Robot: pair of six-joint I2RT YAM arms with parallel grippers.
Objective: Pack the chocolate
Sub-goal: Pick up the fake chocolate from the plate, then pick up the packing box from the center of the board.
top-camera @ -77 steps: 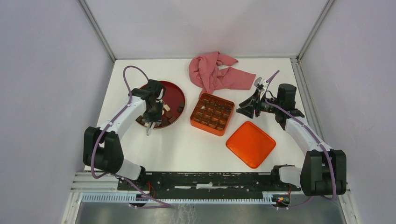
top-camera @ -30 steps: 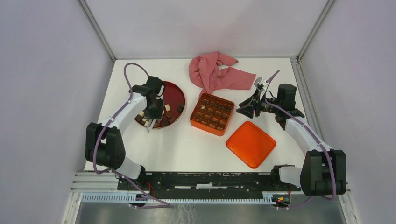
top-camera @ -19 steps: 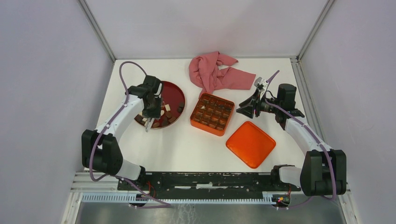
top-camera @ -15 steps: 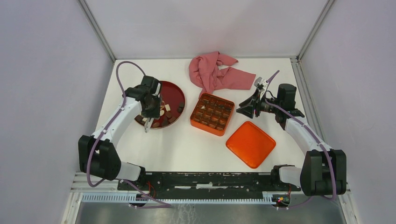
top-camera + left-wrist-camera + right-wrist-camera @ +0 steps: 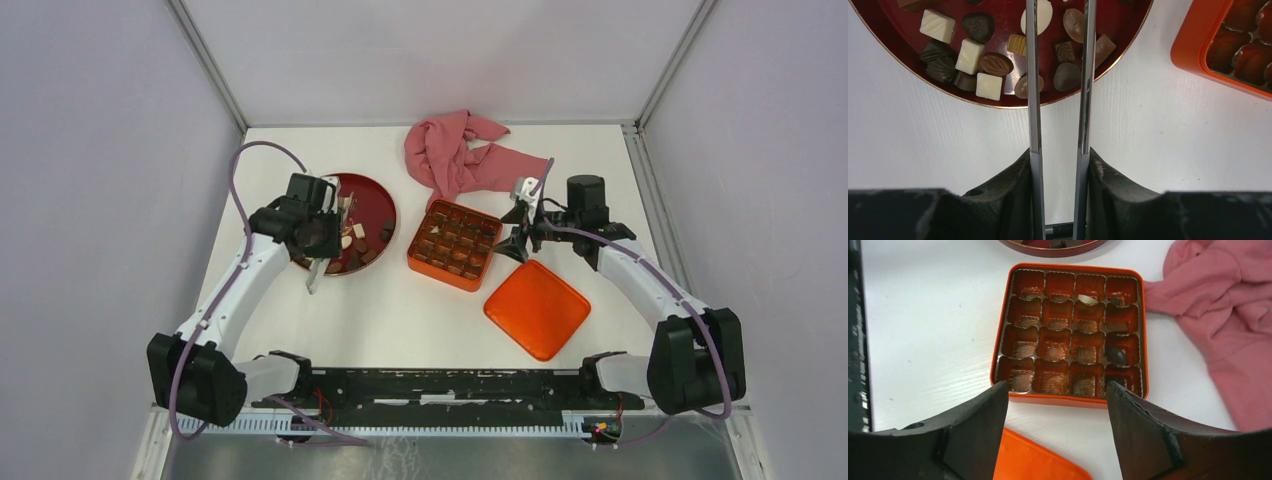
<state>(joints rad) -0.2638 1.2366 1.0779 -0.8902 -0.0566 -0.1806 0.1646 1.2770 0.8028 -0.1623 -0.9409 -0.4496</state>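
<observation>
Chocolate [image 5: 996, 64]: most pieces lie loose on the round dark-red plate [image 5: 1003, 20], with dark, tan and cream mixed. The bulk of the heap sits to the left of the two thin arms of the metal tongs in the left gripper [image 5: 1059, 15]. Three brown pieces show in the gap between the tong arms, and one tan piece lies just outside the right tong arm. A few pieces are in the orange tin [image 5: 1000, 340]: a dark oval in the right-hand column, plus a pale one and a dark one in the far row. Most other cells show bare liner.

Left gripper: holding metal tongs, their arms near parallel with a narrow gap, reaching over the plate's near rim. The tips run out of the wrist view, so I cannot tell whether they pinch a piece.

Right gripper [image 5: 1054, 390]: jaws spread wide, nothing between them. The tin sits just ahead, its near wall spanning the gap.

Orange lid [image 5: 1033, 460]: flat on the white table [image 5: 1173, 125], under and behind the right jaws.

Pink cloth [image 5: 1228, 315]: crumpled, out past the right-hand jaw, just beside the tin's far right corner.
</observation>
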